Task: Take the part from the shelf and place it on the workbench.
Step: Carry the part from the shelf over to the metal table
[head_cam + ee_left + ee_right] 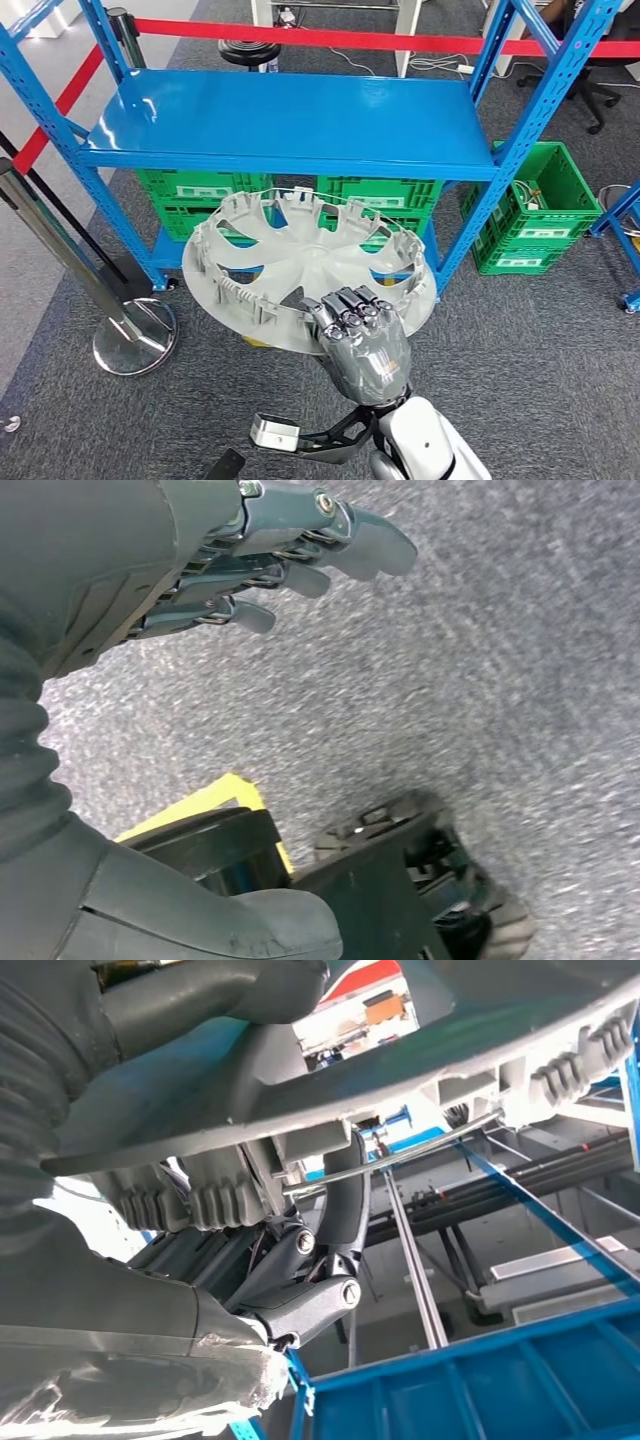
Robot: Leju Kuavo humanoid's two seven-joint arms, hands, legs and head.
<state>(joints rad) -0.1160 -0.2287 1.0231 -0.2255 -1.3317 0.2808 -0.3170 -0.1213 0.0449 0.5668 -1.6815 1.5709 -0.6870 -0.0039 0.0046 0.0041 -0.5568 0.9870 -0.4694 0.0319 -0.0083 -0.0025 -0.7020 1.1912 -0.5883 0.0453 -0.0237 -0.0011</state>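
The part is a large grey plastic wheel cover [302, 262], held roughly level in the air in front of the blue shelf [290, 125]. My right hand [366, 340] grips its near rim, fingers curled over the edge. In the right wrist view the rim of the wheel cover [468, 1055] crosses the frame and the dark fingers [343, 1200] hook around it with the thumb on the other side. My left hand [287, 550] hangs over the grey carpet with its fingers spread and nothing in them.
The shelf's top board is bare. Green crates sit on its lower level [204, 190] and a stack of two stands on the floor to the right [540, 210]. A barrier post base [136, 335] stands at the left, and red tape [324, 40] runs behind the shelf.
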